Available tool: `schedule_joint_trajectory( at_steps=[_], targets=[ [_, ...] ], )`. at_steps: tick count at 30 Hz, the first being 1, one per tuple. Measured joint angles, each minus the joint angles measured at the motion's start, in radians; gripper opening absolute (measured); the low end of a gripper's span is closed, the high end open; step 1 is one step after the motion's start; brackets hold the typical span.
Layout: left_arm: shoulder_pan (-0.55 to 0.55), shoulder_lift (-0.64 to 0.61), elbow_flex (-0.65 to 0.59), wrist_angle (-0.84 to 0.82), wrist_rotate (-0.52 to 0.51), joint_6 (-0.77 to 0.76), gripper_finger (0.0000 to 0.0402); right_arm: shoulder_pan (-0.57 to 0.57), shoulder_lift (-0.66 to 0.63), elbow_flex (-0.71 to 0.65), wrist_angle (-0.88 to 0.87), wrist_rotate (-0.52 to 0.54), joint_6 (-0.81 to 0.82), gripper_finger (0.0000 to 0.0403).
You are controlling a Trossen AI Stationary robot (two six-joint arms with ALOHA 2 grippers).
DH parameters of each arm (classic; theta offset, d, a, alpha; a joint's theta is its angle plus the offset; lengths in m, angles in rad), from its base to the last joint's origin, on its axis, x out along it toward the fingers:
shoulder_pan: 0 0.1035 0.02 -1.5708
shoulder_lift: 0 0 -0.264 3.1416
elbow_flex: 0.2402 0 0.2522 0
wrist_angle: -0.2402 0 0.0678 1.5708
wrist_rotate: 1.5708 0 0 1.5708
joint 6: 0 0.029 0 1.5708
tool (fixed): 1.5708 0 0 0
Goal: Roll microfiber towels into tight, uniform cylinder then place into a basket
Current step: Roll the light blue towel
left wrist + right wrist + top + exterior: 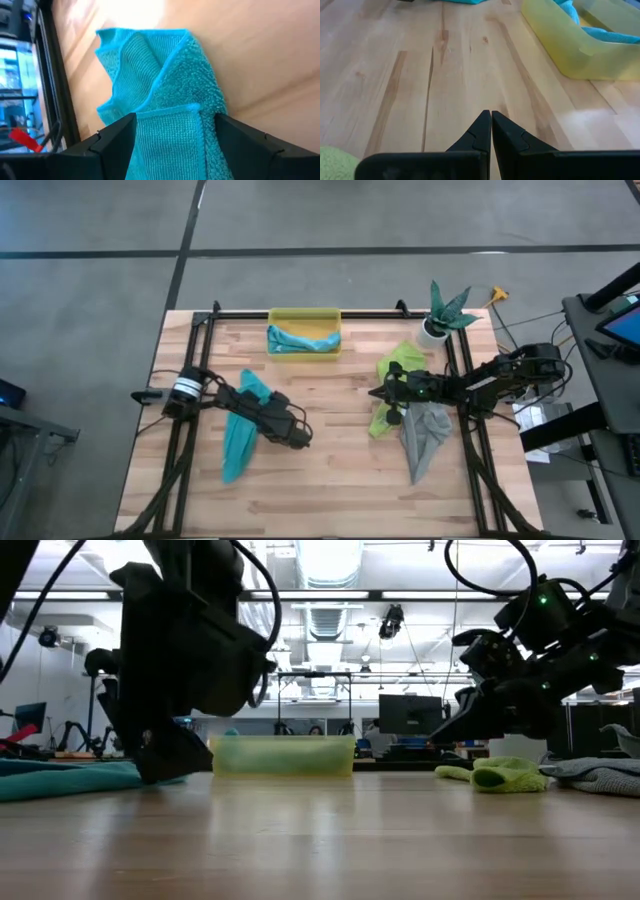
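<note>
Two dark jointed arms, white band on left arm point(184, 389), black cables

Overhead, table-level, 2 wrist views; basket point(304, 332) shared

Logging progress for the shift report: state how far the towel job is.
Done: light blue towel lies in the basket. In hand: open left gripper straddles the teal towel. Left: lime green towel and grey towel lie unrolled beside the shut right gripper.
</note>
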Motion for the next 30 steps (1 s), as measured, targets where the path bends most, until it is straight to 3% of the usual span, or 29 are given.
schedule_joint_trajectory(
  at_steps=[4, 8, 13, 19, 25, 30],
  targets=[
    [0.001, 0.002, 0.000, 0.005, -0.025, 0.079, 0.0246, 0.000, 0.000, 0.006, 0.000, 0.000, 0.006, 0.0009],
    [0.002, -0.018, 0.000, 0.004, -0.030, 0.094, 0.0211, 0.000, 0.000, 0.030, 0.001, 0.000, 0.007, 0.0009],
    [0.018, -0.054, 0.008, -0.016, -0.029, 0.211, 0.0127, 0.000, 0.000, 0.091, 0.000, 0.000, -0.029, 0.0009],
    [0.035, -0.169, 0.006, -0.035, -0.066, 0.182, 0.0013, 0.000, 0.000, 0.203, -0.004, 0.000, -0.079, 0.0009],
    [0.028, -0.281, 0.004, -0.035, -0.120, 0.161, 0.0004, 0.000, 0.000, 0.325, -0.106, 0.000, -0.087, 0.0009],
    [-0.025, -0.302, -0.016, -0.016, -0.112, 0.106, 0.0003, 0.000, 0.000, 0.395, -0.331, 0.000, -0.056, 0.0009]
  ],
)
